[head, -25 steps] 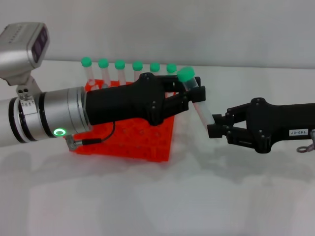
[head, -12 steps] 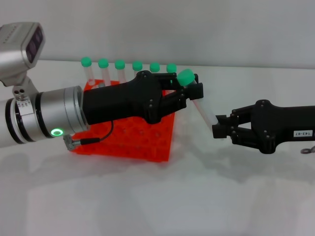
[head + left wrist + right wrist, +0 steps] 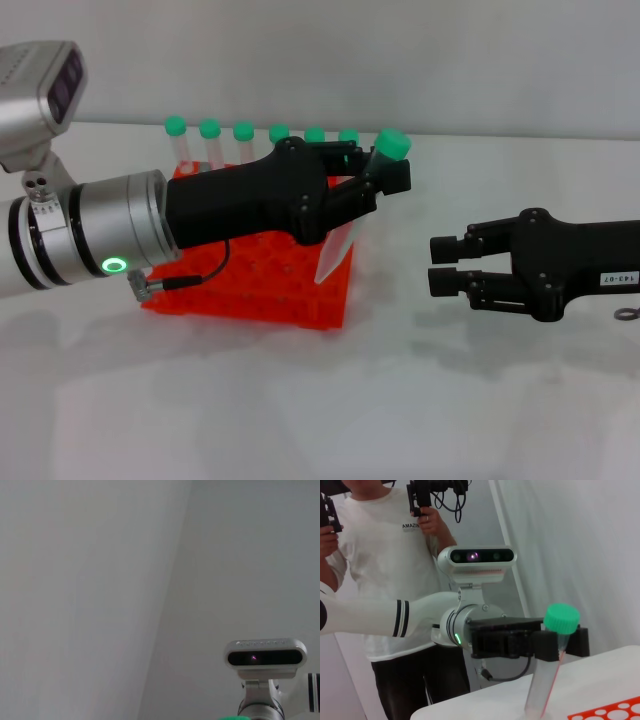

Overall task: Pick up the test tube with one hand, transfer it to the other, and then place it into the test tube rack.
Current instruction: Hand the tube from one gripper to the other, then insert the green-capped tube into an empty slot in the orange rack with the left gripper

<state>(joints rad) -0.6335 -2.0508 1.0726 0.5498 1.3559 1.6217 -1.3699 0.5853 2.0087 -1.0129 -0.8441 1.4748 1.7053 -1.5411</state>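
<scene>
Two grippers face each other above the white table [image 3: 300,400]. From nine o'clock in the head view the left gripper [image 3: 385,175], on its silver arm with a glowing green ring, reaches over the orange rack [image 3: 300,290]; its fingers are pressed onto the tube [image 3: 345,235] just under the green cap. That tube hangs tilted, cap up toward one o'clock and clear tip down toward seven o'clock, over the rack's near right corner; whether the tip touches the rack I cannot tell. Six other green-capped tubes [image 3: 244,132] stand in a row along the rack's far edge, at about twelve o'clock from the gripper's black body.

At three o'clock, well apart from the tube, the right gripper [image 3: 447,266] on its slim black arm points toward nine o'clock with its fingers only slightly apart and nothing between them. A small metal ring [image 3: 627,314] is attached to that arm.

From the right wrist, the tube [image 3: 547,675] shows with its cap at twelve o'clock, pinched by the left gripper [image 3: 555,642]; a corner of the rack [image 3: 610,712] sits at five o'clock, and a person [image 3: 395,535] in a white shirt stands behind. The left wrist view shows only a pale wall and a camera [image 3: 264,657].
</scene>
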